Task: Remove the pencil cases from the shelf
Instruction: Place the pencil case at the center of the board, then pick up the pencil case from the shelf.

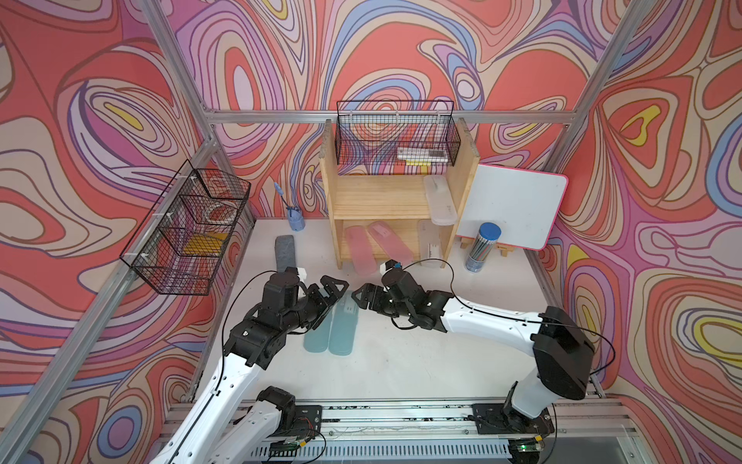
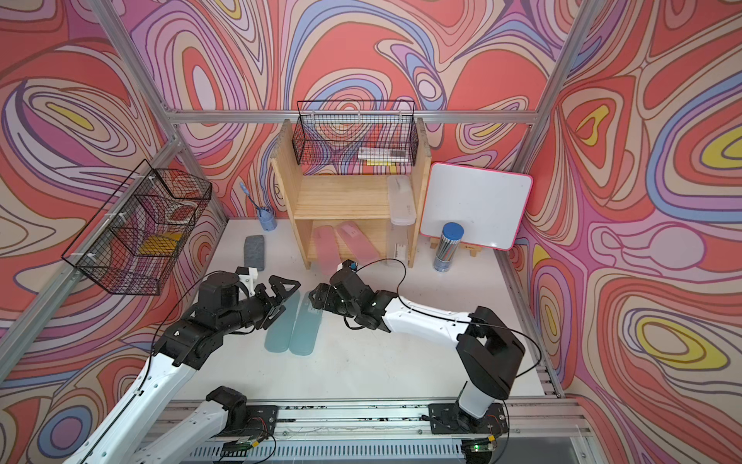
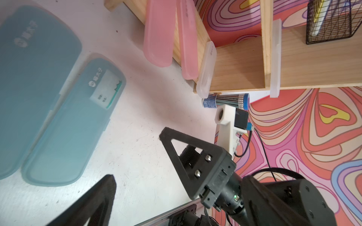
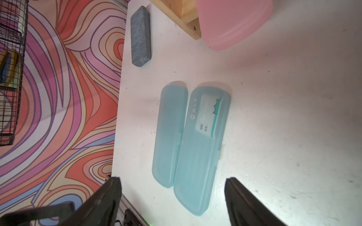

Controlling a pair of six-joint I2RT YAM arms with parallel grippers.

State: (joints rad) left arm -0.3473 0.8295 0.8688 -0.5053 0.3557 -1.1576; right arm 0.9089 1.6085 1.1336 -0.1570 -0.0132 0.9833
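Pencil cases on the shelf (image 1: 373,197): two pink cases (image 1: 359,249) jut from the lower tier, a clear case (image 1: 441,201) lies above, a second clear case (image 1: 430,245) shows faintly below. Two teal cases (image 4: 199,156) lie touching on the table (image 1: 421,361), their far ends hidden under the arms in both top views. The left fingers (image 3: 108,185) and right fingers (image 4: 111,191) are spread and empty.
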